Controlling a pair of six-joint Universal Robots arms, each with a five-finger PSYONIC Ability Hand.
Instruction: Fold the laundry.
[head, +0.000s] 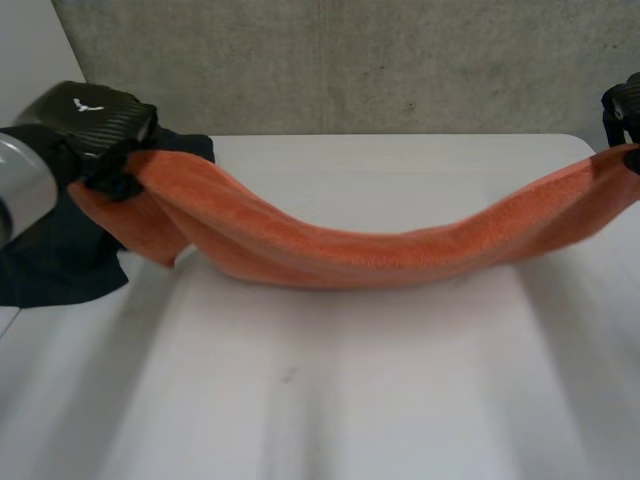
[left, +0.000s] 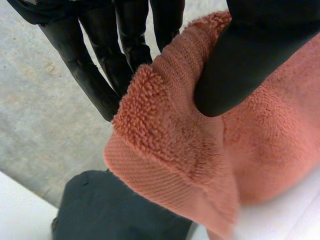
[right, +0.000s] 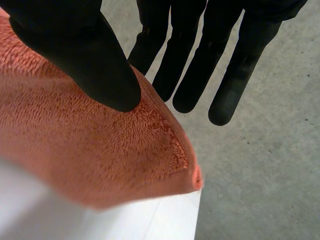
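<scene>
Inspection finding: the orange towel (head: 380, 250) is hanging lengthwise across the white table (head: 350, 420), bunched into a loose band and sagging over the table's middle. Whether its lowest part is touching the table cannot be told.

The left hand (head: 100, 120) is gripping one end above the table's left side. In the left wrist view its thumb (left: 240, 75) is pressing the cloth against straight fingers (left: 100, 80) lying behind it. The right hand (head: 622, 105) is gripping the other end at the table's right edge. There too the thumb (right: 85, 55) is bearing down on the pile, with the fingers (right: 225, 80) reaching out past the hem.

A dark garment (head: 50, 260) is lying on the table's left far corner, directly under the left hand.

Risks, as judged:
- Both holds are thumb pinches close to the hem, so a sharp pull could be drawing the terry out from under a thumb and dropping that end.
- The towel is gathered rather than spread; lowering it as it is would be setting creases and a crooked fold onto the table.
- Lowering the left end near the table's left far corner could be catching or dragging the dark garment.
</scene>
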